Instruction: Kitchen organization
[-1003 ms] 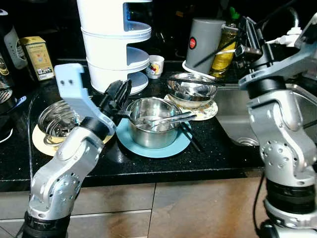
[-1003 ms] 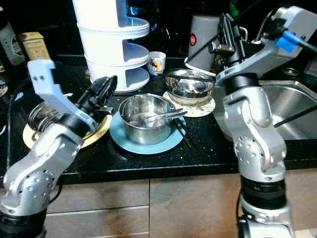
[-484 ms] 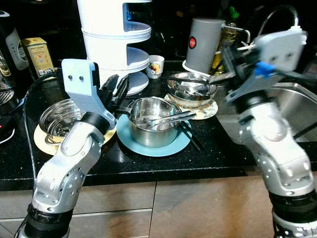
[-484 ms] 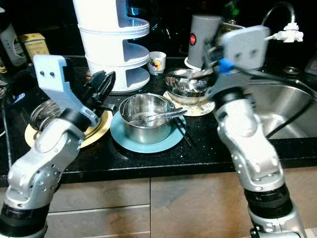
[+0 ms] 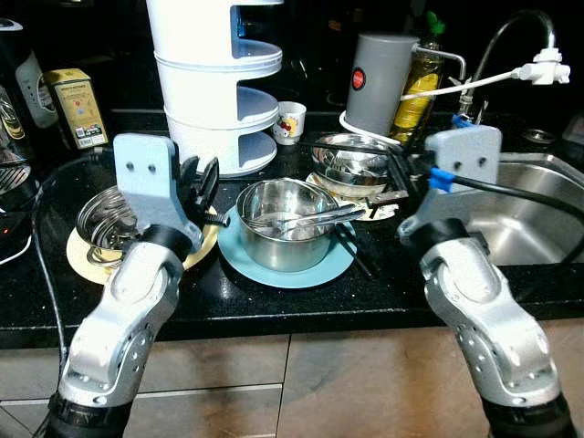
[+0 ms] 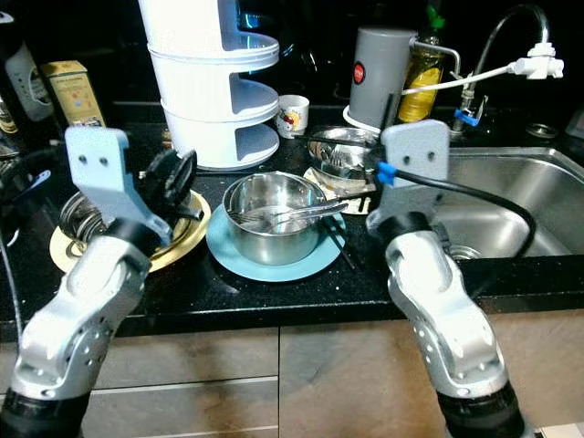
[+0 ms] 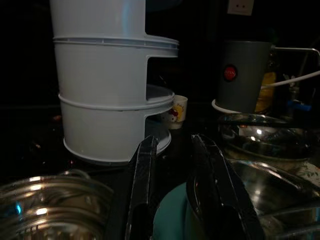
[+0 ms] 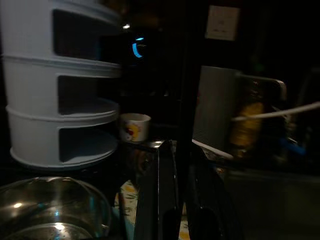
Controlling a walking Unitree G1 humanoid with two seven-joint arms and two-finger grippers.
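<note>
A steel pot (image 5: 283, 239) with metal utensils (image 5: 315, 217) in it stands on a blue plate (image 5: 339, 266) at the middle of the black counter. Behind it, a second steel bowl (image 5: 351, 157) sits on a patterned plate (image 5: 388, 203). My left gripper (image 5: 203, 181) hovers open just left of the pot, its fingers (image 7: 142, 190) apart with nothing between them. My right gripper (image 5: 399, 175) is low beside the second bowl, shut on a thin black chopstick (image 8: 184, 100) that points toward the grey canister (image 5: 379, 82).
A bowl (image 5: 105, 219) on a yellow plate sits at the left. A white tiered rack (image 5: 214, 82), a small cup (image 5: 289, 121) and an oil bottle (image 5: 418, 87) line the back. The steel sink (image 5: 534, 219) and faucet lie to the right. Black chopsticks (image 5: 358, 255) lie by the blue plate.
My right arm has swung down from beside the canister to low over the patterned plate, still holding the chopstick. The left gripper drew back slightly from the pot.
</note>
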